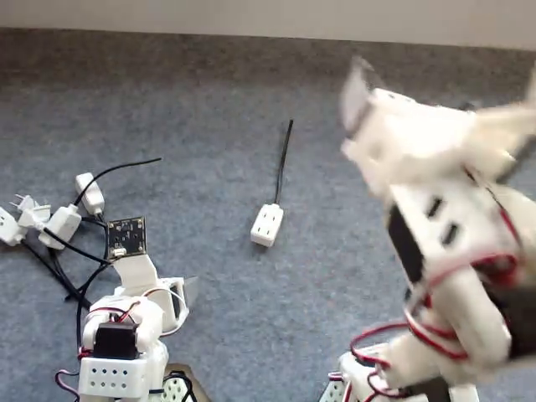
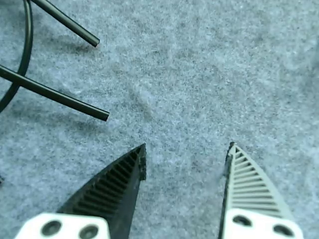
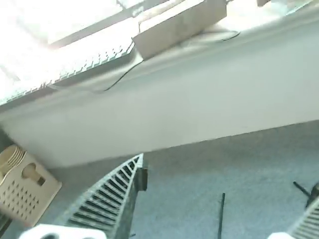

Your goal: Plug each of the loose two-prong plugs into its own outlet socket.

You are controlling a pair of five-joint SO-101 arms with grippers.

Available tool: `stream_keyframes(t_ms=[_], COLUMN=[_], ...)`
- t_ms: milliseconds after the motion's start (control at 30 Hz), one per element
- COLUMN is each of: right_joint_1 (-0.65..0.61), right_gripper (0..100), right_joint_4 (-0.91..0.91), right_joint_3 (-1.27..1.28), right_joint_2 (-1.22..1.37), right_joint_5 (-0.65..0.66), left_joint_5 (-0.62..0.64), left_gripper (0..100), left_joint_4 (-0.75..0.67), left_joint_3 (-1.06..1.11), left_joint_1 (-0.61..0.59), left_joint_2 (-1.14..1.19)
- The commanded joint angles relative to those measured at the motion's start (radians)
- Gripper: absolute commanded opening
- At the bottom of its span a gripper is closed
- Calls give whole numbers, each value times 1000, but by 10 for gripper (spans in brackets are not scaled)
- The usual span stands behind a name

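Observation:
A white outlet socket [image 1: 267, 224] lies on the grey carpet mid-table, its black cord [image 1: 285, 157] running away from the arms. White outlet sockets and a two-prong plug [image 1: 60, 223] with black cables lie in a cluster at the far left. My left gripper [image 2: 187, 159] is open and low over bare carpet near the front left [image 1: 177, 295], with nothing between its fingers; two cut black cable ends [image 2: 103, 115] lie just beyond it. My right arm [image 1: 444, 226] is raised high at the right. Its gripper [image 3: 229, 184] is open and empty, facing the far wall, with the socket's cord [image 3: 221, 214] below.
Black cables [image 1: 50, 260] tangle beside the left arm's base. A beige perforated container [image 3: 20, 191] stands on the floor by the wall beyond the carpet. Open carpet lies between the socket and both arms.

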Motion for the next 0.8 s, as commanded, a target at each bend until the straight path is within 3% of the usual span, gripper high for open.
stream_keyframes(t_ms=[0, 233, 400, 700, 767], right_joint_1=[122, 199, 275, 495, 530], right_gripper=[454, 454, 454, 454, 454], right_joint_4=[38, 33, 25, 31, 33], right_joint_3=[153, 565, 768, 972, 1044], right_joint_2=[-117, -272, -312, -323, -323], right_joint_5=[15, 21, 292, 261, 318], left_joint_5=[2, 2, 2, -2, -2], left_gripper=[263, 263, 263, 264, 264], left_joint_4=[5, 5, 5, 5, 5], left_joint_3=[19, 19, 19, 19, 19], left_joint_1=[-7, -7, -7, -4, -4], left_joint_2=[-4, -4, -4, -4, -4])
